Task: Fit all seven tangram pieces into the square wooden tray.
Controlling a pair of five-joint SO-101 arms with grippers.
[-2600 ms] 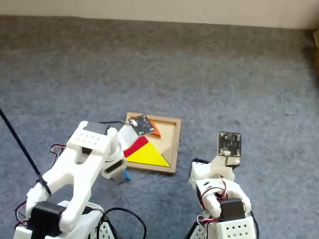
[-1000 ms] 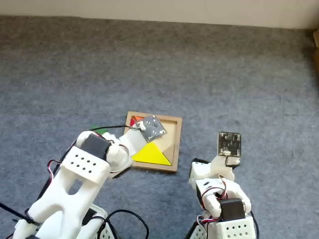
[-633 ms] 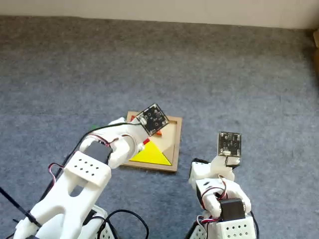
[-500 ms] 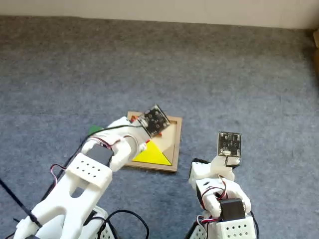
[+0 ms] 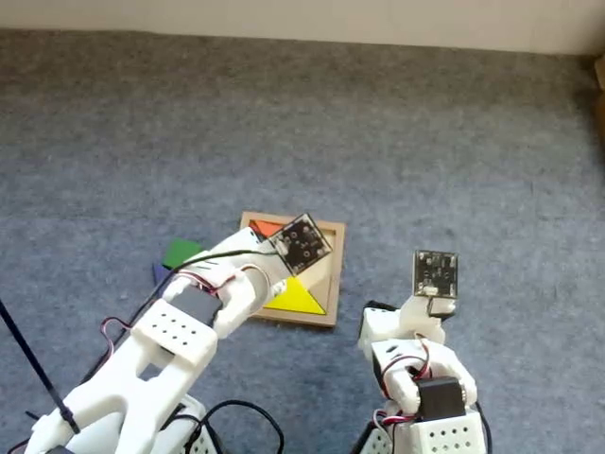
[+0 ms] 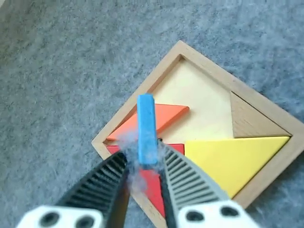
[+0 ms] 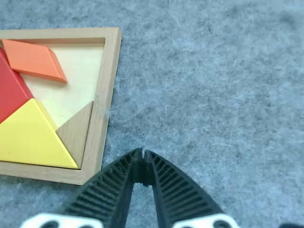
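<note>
The square wooden tray (image 6: 142, 95) lies on grey carpet. In it are an orange parallelogram (image 6: 154, 119), a red triangle (image 6: 148, 184), a yellow triangle (image 6: 232, 161) and a wood-coloured triangle (image 6: 251, 124). My left gripper (image 6: 144, 156) hangs over the tray's red and orange corner, shut on a blue piece (image 6: 146, 126) held on edge. In the high view the left arm (image 5: 236, 284) stretches over the tray (image 5: 337, 274). My right gripper (image 7: 142, 166) is shut and holds nothing, low over the carpet just off the tray's rim (image 7: 110, 95).
A green piece (image 5: 180, 253) and a dark blue piece (image 5: 157, 272) lie on the carpet left of the tray. The right arm (image 5: 421, 364) stands folded near the front, right of the tray. Open carpet spreads behind and to the right.
The left arm has swung from the tray's front left corner to over the tray, carrying the blue piece. That uncovered the green piece on the carpet. The right arm has kept still.
</note>
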